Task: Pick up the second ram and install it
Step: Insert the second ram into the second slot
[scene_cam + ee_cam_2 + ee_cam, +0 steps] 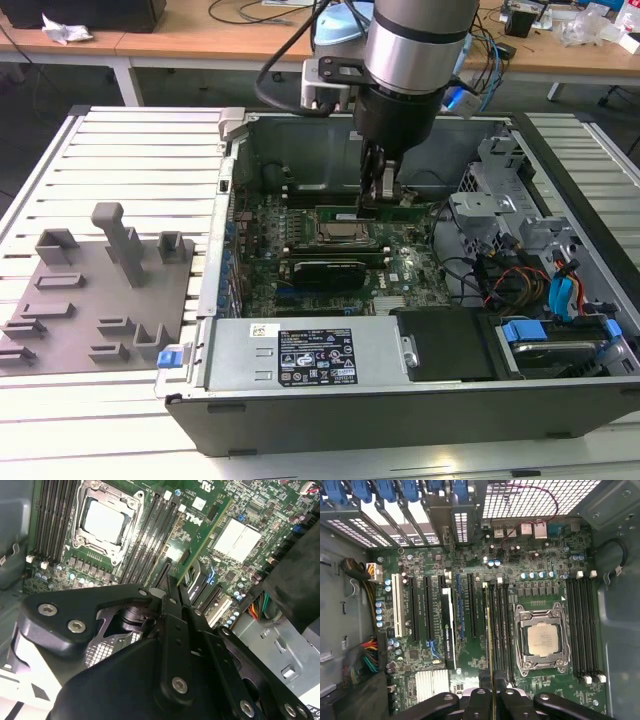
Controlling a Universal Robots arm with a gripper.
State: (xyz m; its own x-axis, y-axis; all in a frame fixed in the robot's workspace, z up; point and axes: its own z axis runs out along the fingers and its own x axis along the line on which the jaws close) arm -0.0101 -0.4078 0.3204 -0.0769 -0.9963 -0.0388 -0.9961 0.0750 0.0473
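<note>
Black two-finger gripper (491, 696) is clenched on the second ram (488, 645), a thin green circuit-board stick seen edge-on, lower centre of first wrist view, over black slot rails (501, 630) beside square metal CPU socket (542, 639) on green motherboard (450, 680). Ext. view: gripper mid-frame inside open grey PC case (420, 415).

An open computer case (400, 400) sits on a slatted worktop (130, 150), beside a grey fixture block (100, 290); blue-clipped cables (560, 290) inside.

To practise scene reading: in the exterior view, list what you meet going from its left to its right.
Grey fixture plate → blue latch → CPU socket → end effector holding ram → blue drive bracket.
</note>
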